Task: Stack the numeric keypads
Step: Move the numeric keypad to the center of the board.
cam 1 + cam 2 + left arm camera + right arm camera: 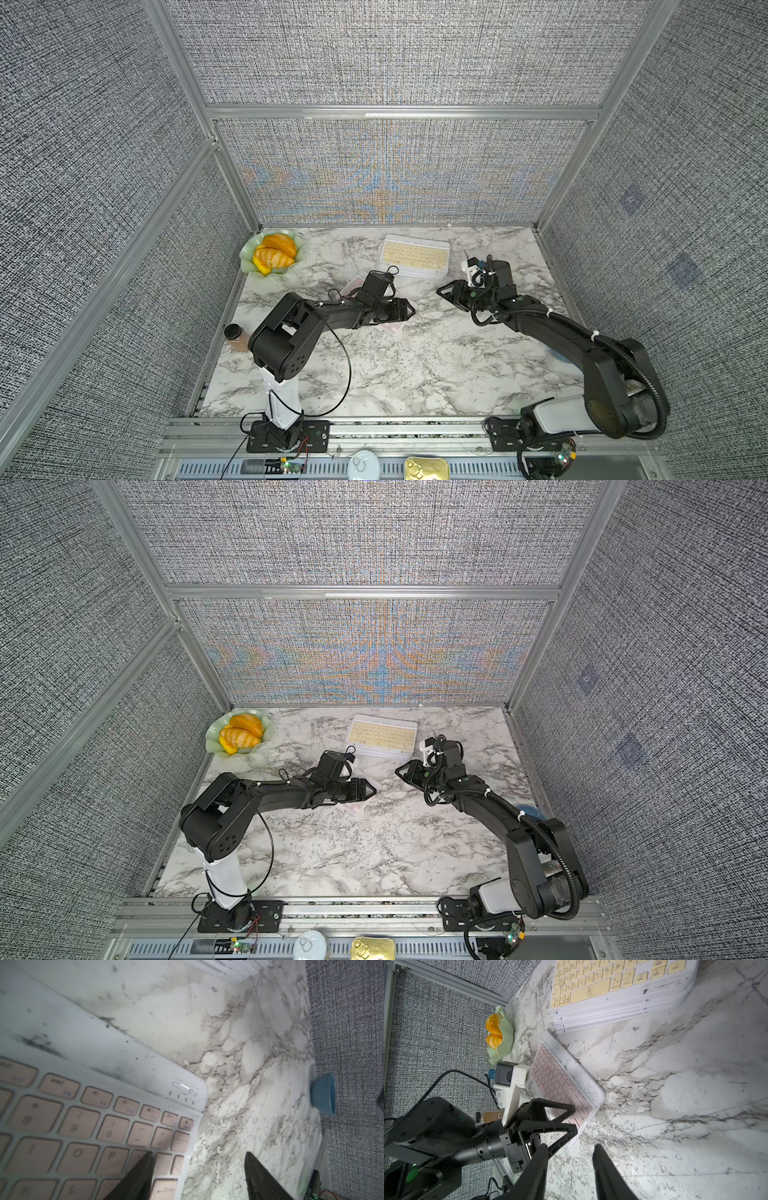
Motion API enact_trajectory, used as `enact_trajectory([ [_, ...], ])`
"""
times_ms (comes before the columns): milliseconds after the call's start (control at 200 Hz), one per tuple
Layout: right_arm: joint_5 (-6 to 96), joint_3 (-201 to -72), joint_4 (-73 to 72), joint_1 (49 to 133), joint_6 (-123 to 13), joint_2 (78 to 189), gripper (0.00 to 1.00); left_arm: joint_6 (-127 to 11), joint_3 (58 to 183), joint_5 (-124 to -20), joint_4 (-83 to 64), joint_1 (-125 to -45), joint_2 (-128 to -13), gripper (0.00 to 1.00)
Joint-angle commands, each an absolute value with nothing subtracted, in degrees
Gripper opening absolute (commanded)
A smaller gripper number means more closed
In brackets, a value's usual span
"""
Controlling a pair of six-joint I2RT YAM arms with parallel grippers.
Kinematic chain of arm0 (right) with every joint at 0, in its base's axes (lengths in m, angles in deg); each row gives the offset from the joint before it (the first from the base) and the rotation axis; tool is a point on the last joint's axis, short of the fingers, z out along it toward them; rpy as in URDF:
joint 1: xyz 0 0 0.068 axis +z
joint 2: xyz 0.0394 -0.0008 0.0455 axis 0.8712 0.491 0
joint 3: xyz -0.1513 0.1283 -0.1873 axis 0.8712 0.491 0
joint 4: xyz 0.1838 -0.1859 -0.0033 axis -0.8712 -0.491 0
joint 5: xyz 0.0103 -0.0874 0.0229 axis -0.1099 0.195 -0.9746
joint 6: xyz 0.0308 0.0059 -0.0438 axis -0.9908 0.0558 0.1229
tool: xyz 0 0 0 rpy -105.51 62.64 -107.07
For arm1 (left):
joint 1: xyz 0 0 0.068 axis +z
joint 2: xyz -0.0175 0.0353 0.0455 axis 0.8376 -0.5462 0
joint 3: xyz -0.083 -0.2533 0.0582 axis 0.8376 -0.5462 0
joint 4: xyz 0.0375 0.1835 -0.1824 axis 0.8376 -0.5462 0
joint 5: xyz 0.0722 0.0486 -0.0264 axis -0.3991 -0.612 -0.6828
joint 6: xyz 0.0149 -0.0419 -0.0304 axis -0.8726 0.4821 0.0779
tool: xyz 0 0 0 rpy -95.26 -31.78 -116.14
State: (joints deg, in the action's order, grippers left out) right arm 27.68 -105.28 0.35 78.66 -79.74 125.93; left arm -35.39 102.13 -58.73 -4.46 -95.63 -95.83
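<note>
Layout for what looks to be the last pickup, read left to right, every place given from the stack [414, 257] of keypads at the back of the bench [415, 374].

Far left of the stack: a green dish [248, 254] of orange fruit, no part of the task.

Just left of and in front of the stack: the pink keypad [562, 1082], face up. One corner lies just beside the stack's foot, and the long axis runs slantwise away from the stack toward the bench front. Its white frame is smudged with dark marks, its keys are pastel pink, and a small slide switch sits at one corner.

The left gripper [198, 1154] is at the short end farthest from the stack. Its fingers [143, 1167] are apart, one over the last keys and its mate over bare bench past the edge, so nothing is clamped.

The stack itself: the yellow-keyed keypad [591, 982] on top, with several white-framed ones beneath, their edges slightly stepped.

Right of and in front of the stack: the right gripper [570, 1145], fingers apart and empty, near that same end but off the keypad.

The left arm is the nearer. The coming move probably turns on closing across that thin short edge.
</note>
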Motion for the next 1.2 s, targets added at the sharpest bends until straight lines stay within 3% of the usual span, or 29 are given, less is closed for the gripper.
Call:
enact_trajectory([
  [0,28.43,-104.44,0.94,78.8,-81.05,124.33,0.4,-30.76,102.98,-54.82,-15.67,-97.72,-98.15,0.7],
  [465,39.38,-101.32,-10.73,76.39,-81.57,107.07,0.4,-25.05,119.21,-51.71,-2.84,-100.75,-109.8,0.7],
  [660,43.13,-101.46,-15.32,73.78,-79.53,100.17,0.48,-25.38,123.34,-52.5,-2.12,-98.76,-106.65,0.7],
  [961,39.38,-98.41,-13.56,73.69,-79.39,104.55,0.48,-39.38,115.79,-60.49,-21.32,-84.73,-93.07,0.71],
  [1196,40.0,-96.39,-9.96,75.7,-79.12,109.93,0.48,-48.66,115.22,-72.07,-33.62,-80.32,-92.45,0.71],
])
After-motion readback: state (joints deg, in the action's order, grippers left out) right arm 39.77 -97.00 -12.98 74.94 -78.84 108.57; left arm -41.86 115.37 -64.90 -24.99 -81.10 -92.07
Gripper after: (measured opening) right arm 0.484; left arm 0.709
